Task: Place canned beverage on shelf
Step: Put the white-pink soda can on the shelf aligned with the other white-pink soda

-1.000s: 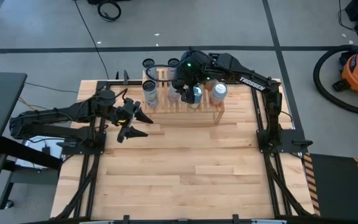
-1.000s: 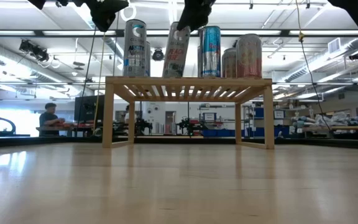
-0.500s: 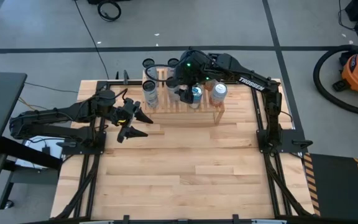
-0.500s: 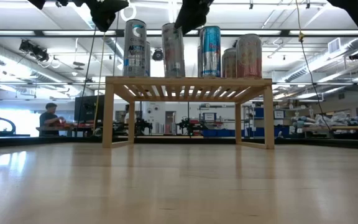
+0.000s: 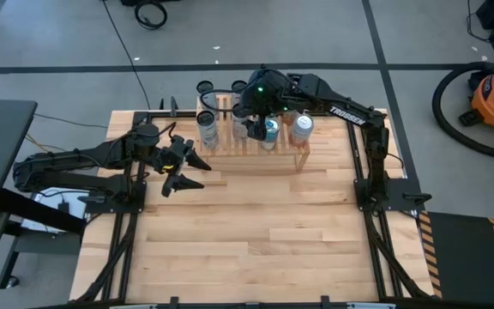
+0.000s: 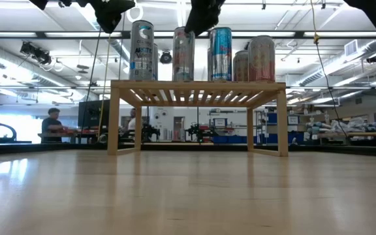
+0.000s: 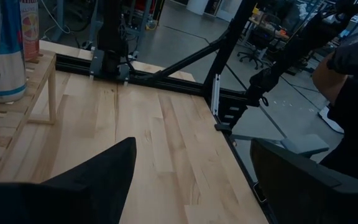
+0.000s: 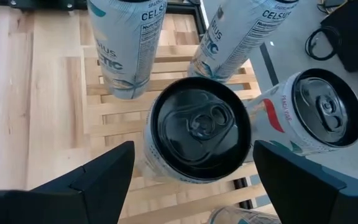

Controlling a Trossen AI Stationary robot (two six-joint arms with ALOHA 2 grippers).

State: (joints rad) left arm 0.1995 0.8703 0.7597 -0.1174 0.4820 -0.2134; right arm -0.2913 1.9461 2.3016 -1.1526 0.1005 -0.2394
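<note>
The light wooden shelf (image 6: 198,86) stands at the table's far side (image 5: 226,148) with several cans upright on its slats. A silver can with a black top (image 8: 197,130) rests on its base among them (image 6: 183,55). My right gripper (image 8: 194,146) is open right above it (image 6: 200,19), one finger on each side of the can's top with a narrow gap. My left gripper (image 5: 183,169) is open and empty (image 7: 191,174) above the table, left of the shelf's near left corner.
Next to the black-topped can stand two white-and-teal cans (image 8: 126,43) (image 8: 241,34) and a white can with a black top (image 8: 319,112). In the low view a blue can (image 6: 220,53) and a pink one (image 6: 262,57) stand to its right. Bare table lies toward the near edge (image 5: 256,240).
The black-topped can leaned under my right gripper, its top toward the blue can. It has come upright and now stands on its base on the shelf's slats. My right gripper has stayed above it.
</note>
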